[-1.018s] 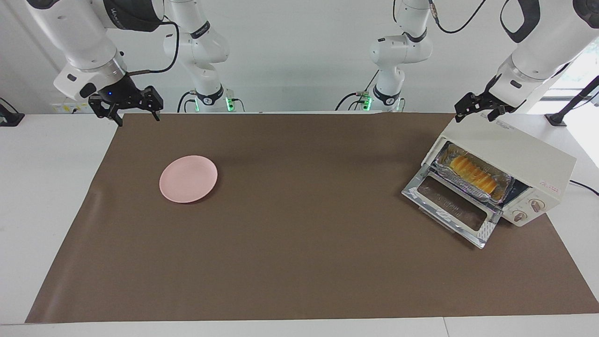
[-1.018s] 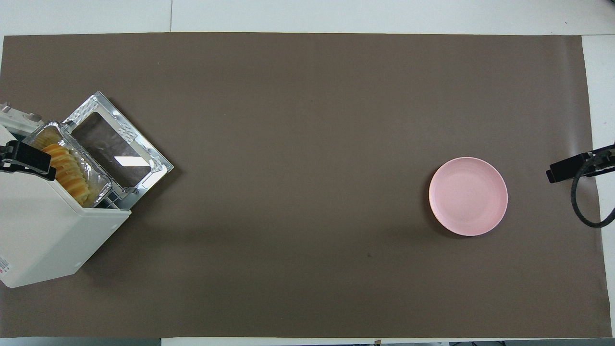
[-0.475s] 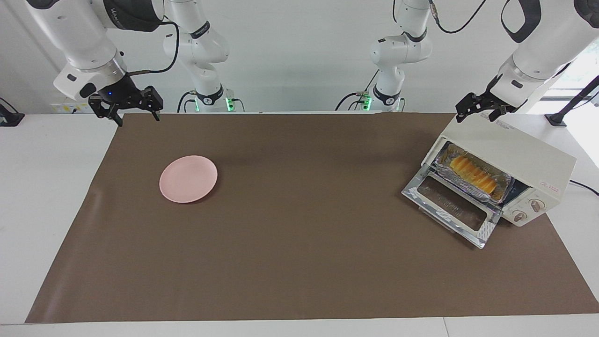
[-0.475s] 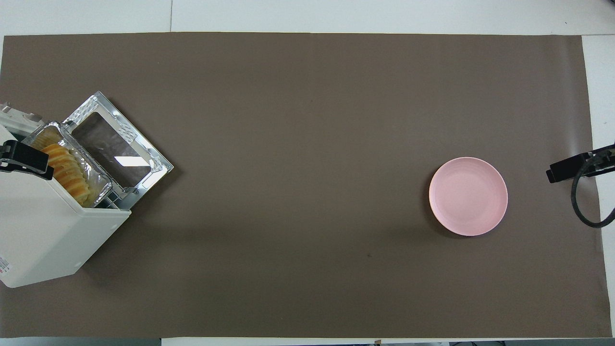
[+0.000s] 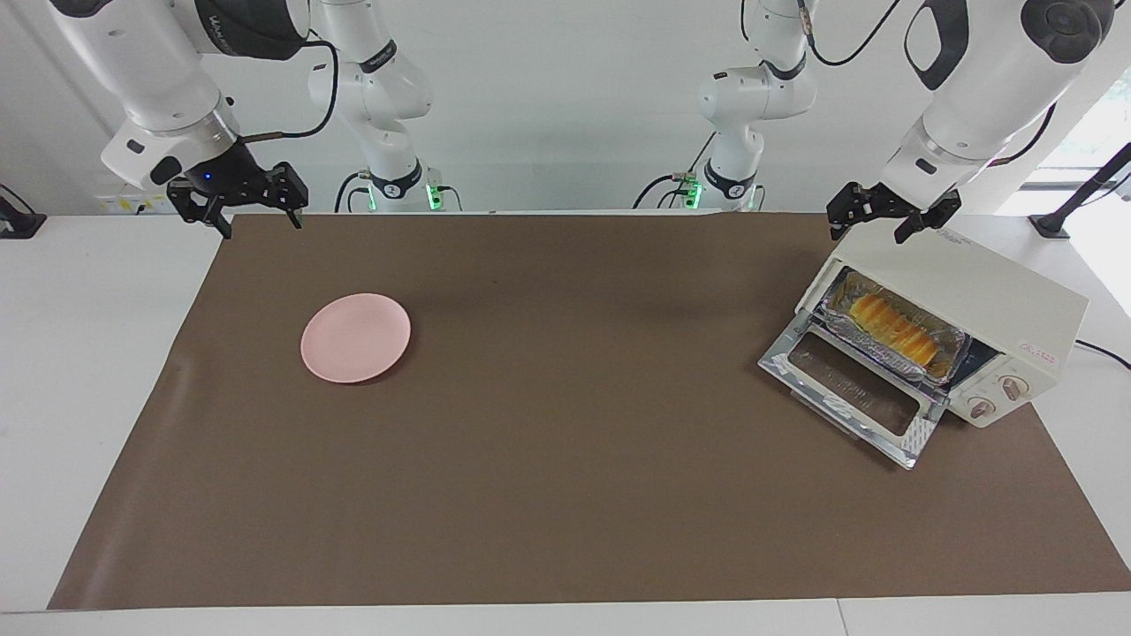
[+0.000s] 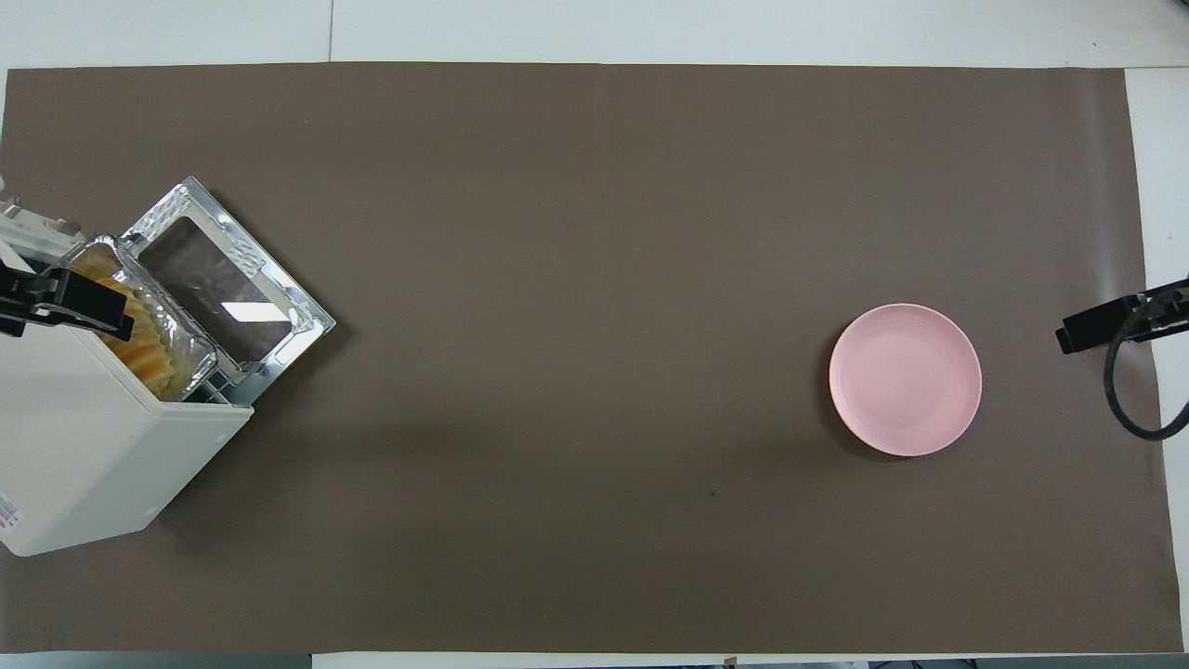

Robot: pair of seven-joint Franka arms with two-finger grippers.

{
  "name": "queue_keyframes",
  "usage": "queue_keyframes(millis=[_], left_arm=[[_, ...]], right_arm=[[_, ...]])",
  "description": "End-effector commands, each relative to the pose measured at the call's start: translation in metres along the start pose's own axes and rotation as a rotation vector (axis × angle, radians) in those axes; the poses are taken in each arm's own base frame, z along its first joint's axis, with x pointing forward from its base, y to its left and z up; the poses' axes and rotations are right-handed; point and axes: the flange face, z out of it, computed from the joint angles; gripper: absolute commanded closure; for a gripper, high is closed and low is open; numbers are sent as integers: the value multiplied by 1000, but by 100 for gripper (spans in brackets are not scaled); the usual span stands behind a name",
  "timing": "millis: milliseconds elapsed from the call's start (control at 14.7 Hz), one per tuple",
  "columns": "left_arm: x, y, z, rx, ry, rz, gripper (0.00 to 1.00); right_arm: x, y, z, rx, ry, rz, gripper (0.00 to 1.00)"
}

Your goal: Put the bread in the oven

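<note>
The yellow-orange bread (image 5: 892, 325) lies in a crinkled foil tray (image 5: 870, 350) on the rack inside the cream-white oven (image 5: 972, 283), at the left arm's end of the table. The oven's glass door (image 5: 848, 384) is dropped open. In the overhead view the bread (image 6: 150, 353) shows partly under one black finger (image 6: 93, 311) of my left gripper. My left gripper (image 5: 867, 231) is open and empty, in the air over the oven's front opening and the tray. My right gripper (image 5: 261, 225) is open and empty over the mat's edge at the right arm's end.
A round pink plate (image 5: 355, 337) sits empty on the brown mat toward the right arm's end; it also shows in the overhead view (image 6: 905, 379). The oven's two knobs (image 5: 998, 397) face away from the robots. Its open door (image 6: 228, 293) juts out over the mat.
My left gripper has moved over the oven's top toward the right arm's end, now partly over the tray in the overhead view. The right arm, bread and oven have not moved.
</note>
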Motion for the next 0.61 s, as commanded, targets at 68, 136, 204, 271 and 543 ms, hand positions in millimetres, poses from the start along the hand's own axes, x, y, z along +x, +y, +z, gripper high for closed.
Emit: queue_keyframes(millis=[68,136,204,271,543], left_arm=[[-1,-5,1,-15,38,-20,0],[-1,-5,4,-16,36,-20,0],[-1,-5,3,-16,39,-20,0],[-2,-6,2,-22,43,-26,0],[0,-8,1,-53,60,-58,0]], right_arm=[[-5,2,-1,-13,-10,-17,0],[-5,2,-1,-13,-10,-17,0],[-4,2,0,-12,-11,-17,0],[-5,2,-1,-13,-10,-17,0],[-5,2,-1,-13,-10,-17,0]])
